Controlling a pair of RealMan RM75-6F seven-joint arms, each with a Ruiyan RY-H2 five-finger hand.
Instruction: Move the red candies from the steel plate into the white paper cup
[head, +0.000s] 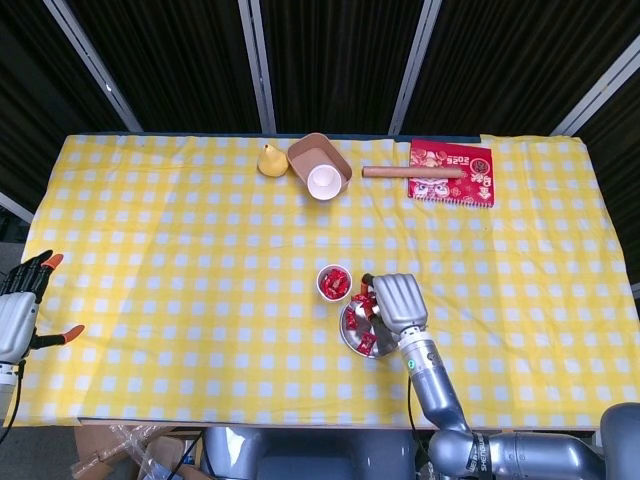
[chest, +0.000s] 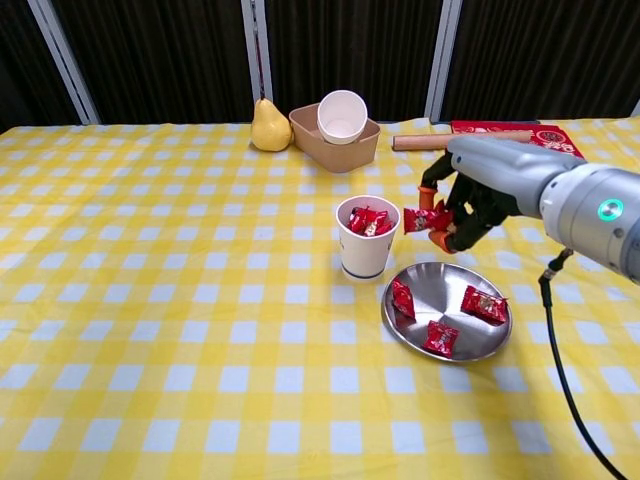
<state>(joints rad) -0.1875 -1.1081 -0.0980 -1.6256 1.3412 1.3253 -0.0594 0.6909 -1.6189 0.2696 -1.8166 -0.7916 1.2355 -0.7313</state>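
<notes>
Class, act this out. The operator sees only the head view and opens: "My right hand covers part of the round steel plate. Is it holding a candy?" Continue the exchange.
Observer: Yes. The chest view shows the right hand pinching one red wrapped candy, raised clear of the round steel plate.
Operator: Is it over the cup?
Observer: Not quite. The candy hangs just right of the white paper cup, near rim height.
Operator: How many are on the plate?
Observer: Three red candies lie there.

The right hand (head: 393, 298) hovers over the steel plate (head: 352, 341), pinching a red candy (head: 364, 297) just beside the white paper cup (head: 334, 283); the left hand (head: 20, 315) waits far off at the surface's edge.
</notes>
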